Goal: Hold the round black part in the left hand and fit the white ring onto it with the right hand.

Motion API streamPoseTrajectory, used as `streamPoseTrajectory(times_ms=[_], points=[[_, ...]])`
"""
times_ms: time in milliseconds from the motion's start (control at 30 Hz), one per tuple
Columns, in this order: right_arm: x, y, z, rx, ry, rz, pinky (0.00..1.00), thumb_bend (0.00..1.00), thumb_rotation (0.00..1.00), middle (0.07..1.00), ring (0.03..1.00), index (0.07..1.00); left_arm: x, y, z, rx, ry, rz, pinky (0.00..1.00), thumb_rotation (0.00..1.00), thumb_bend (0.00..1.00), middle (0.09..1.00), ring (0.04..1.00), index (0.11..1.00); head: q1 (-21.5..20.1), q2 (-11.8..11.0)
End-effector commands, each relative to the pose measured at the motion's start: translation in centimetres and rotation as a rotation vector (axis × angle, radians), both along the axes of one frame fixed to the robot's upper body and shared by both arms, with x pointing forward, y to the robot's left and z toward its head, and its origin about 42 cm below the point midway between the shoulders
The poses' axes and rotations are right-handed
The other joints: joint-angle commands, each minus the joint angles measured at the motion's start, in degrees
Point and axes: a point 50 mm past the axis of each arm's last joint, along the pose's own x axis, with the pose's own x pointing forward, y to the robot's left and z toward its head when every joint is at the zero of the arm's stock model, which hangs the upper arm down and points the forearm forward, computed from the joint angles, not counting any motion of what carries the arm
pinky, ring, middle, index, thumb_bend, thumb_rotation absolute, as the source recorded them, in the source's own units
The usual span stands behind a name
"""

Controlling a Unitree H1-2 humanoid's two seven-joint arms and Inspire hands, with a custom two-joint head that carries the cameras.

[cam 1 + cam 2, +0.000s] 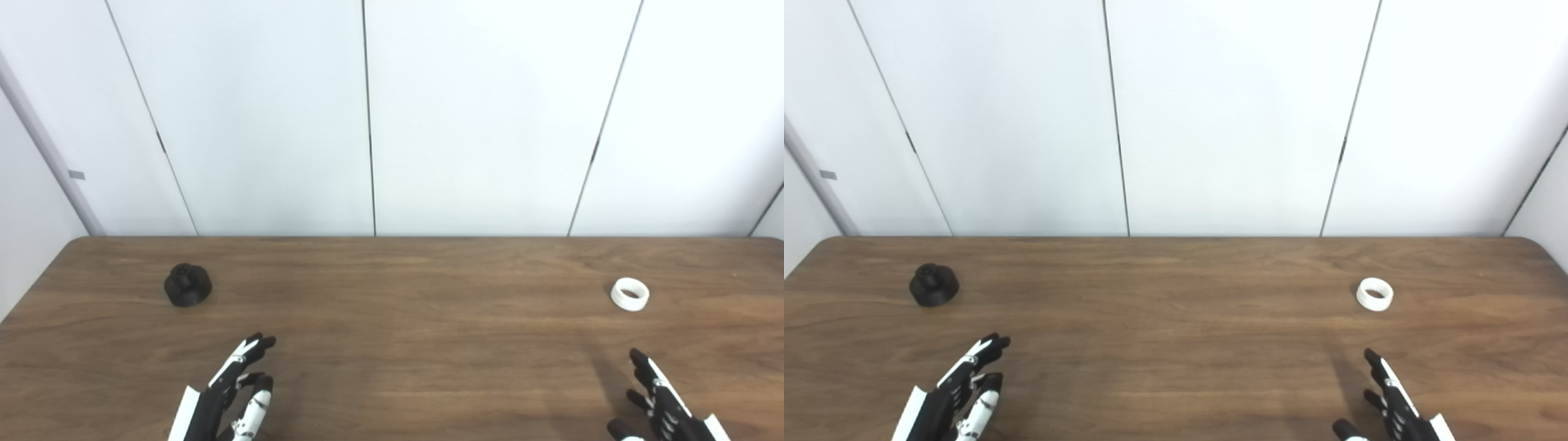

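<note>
Left eye view: left hand (236,392) and right hand (658,401) both empty, fingers spread, low over table (392,343); black part (187,285) at 11 o'clock of left, white ring (629,294) at 12 o'clock of right, both well apart; risk: ring rolls or skids if nudged off-centre.

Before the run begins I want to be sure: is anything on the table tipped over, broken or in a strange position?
Nothing stands out. The round black part sits upright on the table at far left; the white ring lies at far right. Both hands, left and right, are open, holding nothing.
</note>
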Motion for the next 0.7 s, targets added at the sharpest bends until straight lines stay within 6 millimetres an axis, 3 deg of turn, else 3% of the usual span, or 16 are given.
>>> streamPoseTrajectory(times_ms=[0, 567, 667], points=[[0.18, 0.16, 1.04, -0.003, -0.067, 0.012, 0.92, 0.44, 0.51, 1.000, 1.000, 0.975, 0.15, 0.16, 1.15, 0.007, -0.059, -0.009, 0.79, 0.54, 0.16, 0.948, 0.904, 0.857, 0.0, 0.0], [0.04, 0.00, 1.16, -0.002, -0.072, 0.014, 0.93, 0.47, 0.53, 1.000, 1.000, 0.968, 0.01, 0.03, 1.47, 0.025, -0.065, -0.002, 0.79, 0.50, 0.17, 0.948, 0.905, 0.854, 1.3, 1.2], [-0.10, -0.10, 1.25, 0.000, -0.065, 0.010, 0.95, 0.46, 0.53, 1.000, 1.000, 0.978, -0.12, 0.14, 1.84, 0.017, -0.067, 0.017, 0.88, 0.34, 0.26, 0.958, 0.936, 0.851, 1.9, 1.5]])
